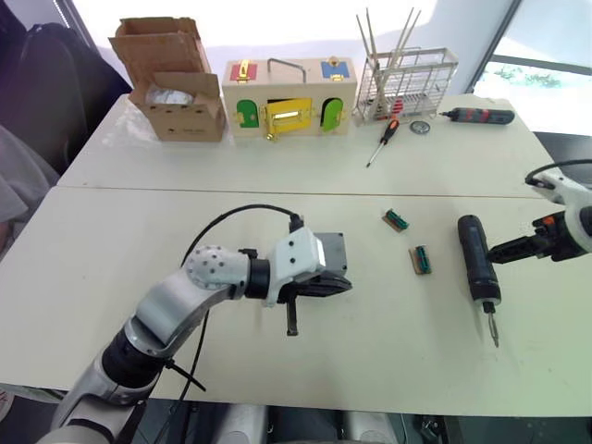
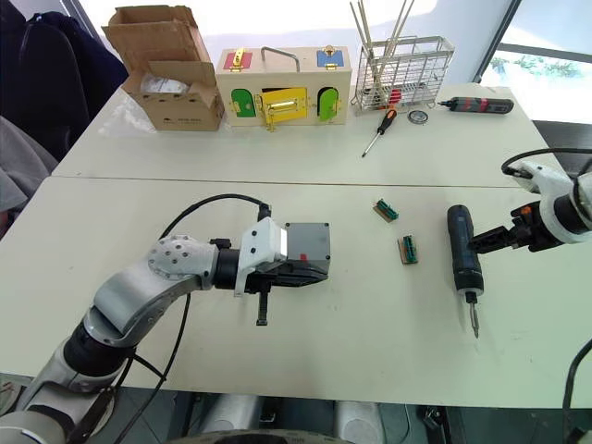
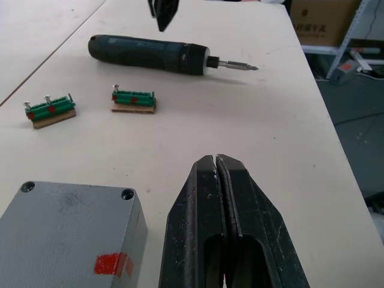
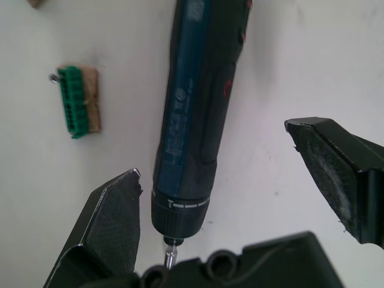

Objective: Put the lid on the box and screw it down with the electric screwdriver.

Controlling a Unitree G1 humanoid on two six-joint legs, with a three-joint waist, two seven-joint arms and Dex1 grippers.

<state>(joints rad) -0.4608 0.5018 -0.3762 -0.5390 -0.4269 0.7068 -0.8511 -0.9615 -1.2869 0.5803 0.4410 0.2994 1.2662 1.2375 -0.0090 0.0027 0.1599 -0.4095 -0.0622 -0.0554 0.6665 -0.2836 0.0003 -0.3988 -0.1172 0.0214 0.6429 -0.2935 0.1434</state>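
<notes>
Two green terminal blocks lie near table centre. Along the 12 o'clock edge: cardboard box, wooden box with coloured doors, wire rack. Small red-and-black screwdriver and slim black tool toward 1 o'clock.

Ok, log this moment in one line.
left claw: shut, beside grey plastic box | right claw: open, beside black cylindrical electric screwdriver on table

Head stereo pair looks down over the table, left wrist view sits low and close by the box facing the electric screwdriver, right wrist view looks down close on that driver.
</notes>
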